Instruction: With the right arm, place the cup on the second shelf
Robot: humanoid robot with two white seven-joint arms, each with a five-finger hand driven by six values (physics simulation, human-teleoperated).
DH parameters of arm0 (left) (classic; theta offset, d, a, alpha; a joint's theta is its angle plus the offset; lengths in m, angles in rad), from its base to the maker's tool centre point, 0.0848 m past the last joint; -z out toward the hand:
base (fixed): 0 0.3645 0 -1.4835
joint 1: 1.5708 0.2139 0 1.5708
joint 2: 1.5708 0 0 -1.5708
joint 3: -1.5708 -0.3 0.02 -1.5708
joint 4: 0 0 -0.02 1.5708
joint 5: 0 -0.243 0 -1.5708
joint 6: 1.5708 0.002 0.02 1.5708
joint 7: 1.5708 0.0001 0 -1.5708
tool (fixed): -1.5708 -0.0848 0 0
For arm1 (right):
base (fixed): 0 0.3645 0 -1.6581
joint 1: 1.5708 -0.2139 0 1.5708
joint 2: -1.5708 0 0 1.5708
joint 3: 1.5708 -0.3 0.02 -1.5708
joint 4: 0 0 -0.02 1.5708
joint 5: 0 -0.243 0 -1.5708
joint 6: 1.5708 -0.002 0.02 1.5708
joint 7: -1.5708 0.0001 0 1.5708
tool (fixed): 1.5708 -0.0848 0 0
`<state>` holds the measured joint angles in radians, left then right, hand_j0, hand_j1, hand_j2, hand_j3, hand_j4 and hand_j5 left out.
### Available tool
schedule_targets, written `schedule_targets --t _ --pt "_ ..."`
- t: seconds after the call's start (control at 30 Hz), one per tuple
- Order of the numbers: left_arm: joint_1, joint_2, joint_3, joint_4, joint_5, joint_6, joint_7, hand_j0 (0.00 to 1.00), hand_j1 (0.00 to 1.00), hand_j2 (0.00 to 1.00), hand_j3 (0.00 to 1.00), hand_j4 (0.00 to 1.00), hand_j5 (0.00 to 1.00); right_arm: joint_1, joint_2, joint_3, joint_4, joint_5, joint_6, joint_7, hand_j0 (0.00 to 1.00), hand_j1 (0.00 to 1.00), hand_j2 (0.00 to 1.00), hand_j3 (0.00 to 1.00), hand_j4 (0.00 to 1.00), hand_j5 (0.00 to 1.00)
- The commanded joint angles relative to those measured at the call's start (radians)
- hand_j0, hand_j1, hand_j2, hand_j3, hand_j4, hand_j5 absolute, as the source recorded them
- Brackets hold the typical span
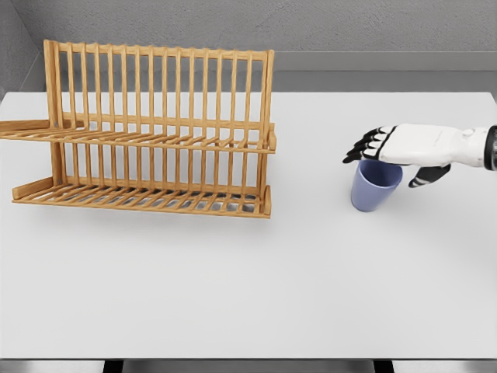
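Right hand (400, 151), fingers extended and grasping nothing, poised over the rim of the blue cup (375, 186) standing on the white table (248, 295) well right of the wooden rack (155, 132); a shallow closure could tip the cup over.

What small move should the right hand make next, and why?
Probably lower a little and close the fingers around the cup's rim. The right hand sits over the blue cup with fingers spread across its opening, thumb on the near-right side, and no firm grasp shows. The cup stands on the table, well right of the wooden rack.
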<state>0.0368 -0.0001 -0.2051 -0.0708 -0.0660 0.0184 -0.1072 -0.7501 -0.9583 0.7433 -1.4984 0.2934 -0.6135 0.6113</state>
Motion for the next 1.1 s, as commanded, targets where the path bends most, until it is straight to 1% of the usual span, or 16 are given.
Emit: schedule_targets --t 0.0,0.07,0.23,0.27,0.33,0.4,0.63,0.67,0.7,0.77,1.07 --pt "0.0 0.0 0.0 0.0 0.0 0.0 0.0 1.0 1.0 1.0 1.0 1.0 1.0 0.0 0.015 0.004 0.007 -0.005 0.003 0.0 1.0 1.0 1.0 1.0 1.0 1.0" --pt "0.0 0.0 0.0 0.0 0.0 0.0 0.0 1.0 1.0 1.0 1.0 1.0 1.0 0.0 0.016 0.025 0.007 -0.005 0.003 0.0 1.0 1.0 1.0 1.0 1.0 1.0" --pt "0.0 0.0 0.0 0.0 0.0 0.0 0.0 1.0 1.0 1.0 1.0 1.0 1.0 0.0 0.018 0.025 0.009 -0.005 0.003 0.0 1.0 1.0 1.0 1.0 1.0 1.0" --pt "0.0 0.0 0.0 0.0 0.0 0.0 0.0 1.0 1.0 1.0 1.0 1.0 1.0 -0.002 0.021 0.025 0.01 -0.005 0.003 0.0 0.97 0.97 0.97 0.97 0.97 0.97" --pt "0.0 0.0 0.0 0.0 0.0 0.0 0.0 1.0 1.0 1.0 1.0 1.0 1.0 0.0 0.021 0.025 0.009 -0.005 0.003 0.0 0.97 0.97 0.97 0.97 0.97 0.97" --pt "0.0 0.0 0.0 0.0 0.0 0.0 0.0 1.0 1.0 1.0 1.0 1.0 1.0 0.0 0.021 0.033 0.009 -0.005 0.003 0.0 0.99 0.99 0.99 0.99 0.99 0.99" --pt "0.0 0.0 0.0 0.0 0.0 0.0 0.0 1.0 1.0 1.0 1.0 1.0 1.0 0.0 0.023 0.047 0.01 -0.005 0.003 0.0 0.99 0.99 0.99 0.99 0.99 0.99" --pt "0.0 0.0 0.001 0.0 0.0 0.0 0.0 1.0 1.0 1.0 1.0 1.0 1.0 0.0 0.023 0.047 0.012 -0.005 0.003 0.0 0.96 0.96 0.96 0.96 0.96 0.96" --pt "0.0 0.0 0.0 0.0 0.0 0.0 0.0 1.0 1.0 1.0 1.0 1.0 1.0 0.0 0.023 0.047 0.014 -0.005 0.003 0.0 0.88 0.88 0.88 0.88 0.88 0.88" --pt "0.002 0.0 0.0 0.0 0.0 0.0 0.0 1.0 1.0 1.0 1.0 1.0 1.0 -0.005 0.023 0.045 0.049 -0.005 0.003 0.0 0.89 0.89 0.89 0.89 0.89 0.89" --pt "0.0 0.0 0.0 0.0 0.0 0.0 0.0 1.0 1.0 1.0 1.0 1.0 1.0 -0.012 0.056 0.044 0.095 -0.003 0.003 0.0 0.9 0.9 0.9 0.9 0.9 0.9"
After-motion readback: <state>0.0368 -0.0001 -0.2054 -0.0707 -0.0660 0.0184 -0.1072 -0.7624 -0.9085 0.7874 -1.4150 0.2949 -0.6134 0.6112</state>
